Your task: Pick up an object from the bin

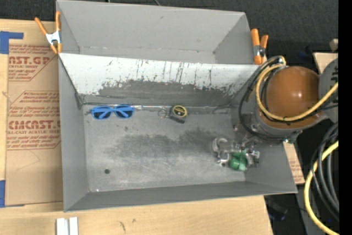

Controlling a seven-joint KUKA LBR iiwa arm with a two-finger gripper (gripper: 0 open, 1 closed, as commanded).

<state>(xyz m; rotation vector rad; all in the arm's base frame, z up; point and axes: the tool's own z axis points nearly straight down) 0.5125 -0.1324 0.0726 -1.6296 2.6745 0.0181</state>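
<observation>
Holding 3 loose things, the grey bin [148, 159] has blue sunglasses [113, 112] back left; a yellow-and-black round thing [179, 112] mid-back; a small green object [238, 163] front right, touching the gripper [235, 154]; spread or pinching, I cannot tell.

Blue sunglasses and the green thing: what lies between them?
Only bare bin floor, in the camera view, between the blue sunglasses and the green thing; the small yellow-black item lies farther back.
</observation>
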